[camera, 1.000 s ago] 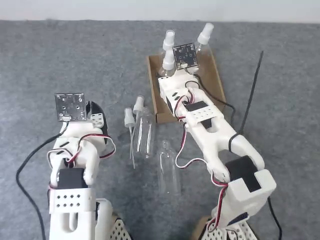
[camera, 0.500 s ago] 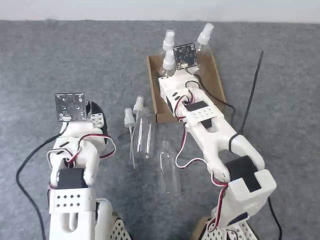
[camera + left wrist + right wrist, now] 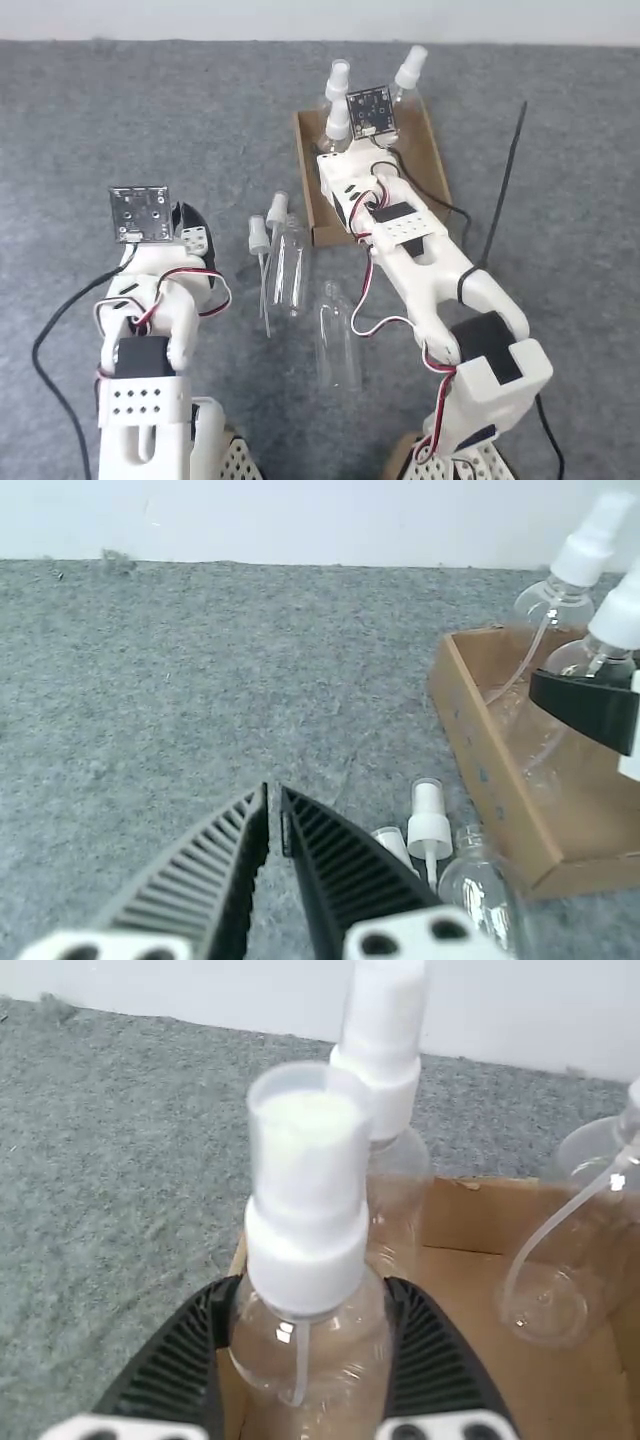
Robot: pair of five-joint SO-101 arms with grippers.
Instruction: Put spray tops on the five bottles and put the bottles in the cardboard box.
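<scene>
The cardboard box (image 3: pixel 428 160) holds three clear bottles with white spray tops. My right gripper (image 3: pixel 336 150) is shut on the nearest one (image 3: pixel 305 1210), upright at the box's left side, a finger (image 3: pixel 190 1350) pressed to each side. The other two (image 3: pixel 338 78) (image 3: pixel 410 66) stand at the back. Two open bottles (image 3: pixel 288 262) (image 3: pixel 337 335) lie on the carpet between the arms, with two loose spray tops (image 3: pixel 276 210) (image 3: pixel 259 236) beside the first. My left gripper (image 3: pixel 275 815) is shut and empty, just left of those tops (image 3: pixel 429 820).
Grey carpet covers the table. A thin black cable (image 3: pixel 505 185) runs along the right of the box. A pale wall edges the far side. Open carpet lies left of the left arm (image 3: pixel 150 330) and beyond it.
</scene>
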